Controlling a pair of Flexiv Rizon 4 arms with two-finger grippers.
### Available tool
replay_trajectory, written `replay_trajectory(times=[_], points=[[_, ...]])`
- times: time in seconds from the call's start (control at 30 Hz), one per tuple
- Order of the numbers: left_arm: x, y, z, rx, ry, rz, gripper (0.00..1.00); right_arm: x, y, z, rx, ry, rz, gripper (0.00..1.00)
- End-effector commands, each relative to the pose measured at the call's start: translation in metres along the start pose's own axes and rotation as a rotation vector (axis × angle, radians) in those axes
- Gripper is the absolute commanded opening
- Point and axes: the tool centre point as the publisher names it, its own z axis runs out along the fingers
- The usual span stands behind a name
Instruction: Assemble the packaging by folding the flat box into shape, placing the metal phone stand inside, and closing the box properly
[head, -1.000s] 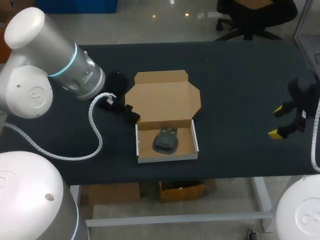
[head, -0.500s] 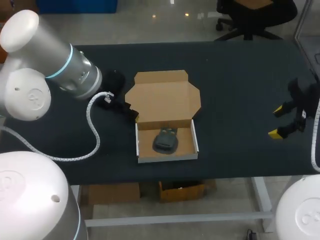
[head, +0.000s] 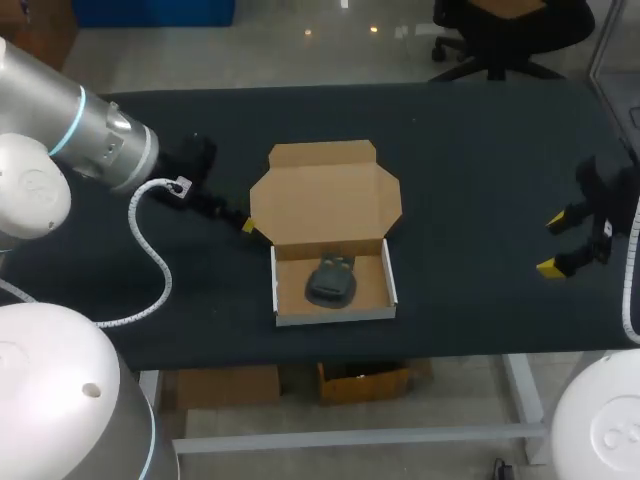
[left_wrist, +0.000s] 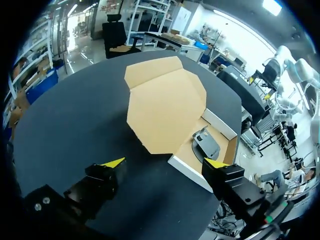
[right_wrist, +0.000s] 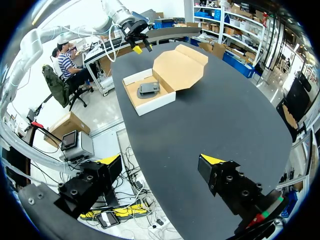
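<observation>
Box (head: 335, 195) lies open, left gripper (left_wrist: 165, 163) beside it, fingers apart.

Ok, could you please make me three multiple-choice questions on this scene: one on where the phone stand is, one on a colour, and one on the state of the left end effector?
1. Where is the phone stand?
A. on the lid
B. inside the tray of the box
C. outside the box, to its right

2. What colour is the inner face of the lid?
A. brown
B. blue
C. green

3. What is the state of the left end effector?
A. shut on the lid
B. open, holding nothing
C. shut on the phone stand

Answers:
1 B: the head view shows the dark stand lying between the tray's white walls.
2 A: the opened lid shows plain brown cardboard.
3 B: in the left wrist view its two yellow tips stand wide apart, with nothing gripped between them.
</observation>
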Motion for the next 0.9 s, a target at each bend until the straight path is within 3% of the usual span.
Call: replay_trajectory(times=[0.03,0.57,0.9], points=[[-0.023,0.0,0.011,0.015,0.089,-0.016,1.0,0.0,-0.001,-0.001,-0.003,0.001,-0.001,1.0],[-0.051,-0.014,0.025,0.116,0.255,-0.032,1.0,0.0,-0.001,-0.001,-0.003,0.001,-0.001,1.0],[-0.052,-0.024,0.043,0.155,0.347,0.016,1.0,0.0,-0.001,-0.001,-0.003,0.001,-0.001,1.0]])
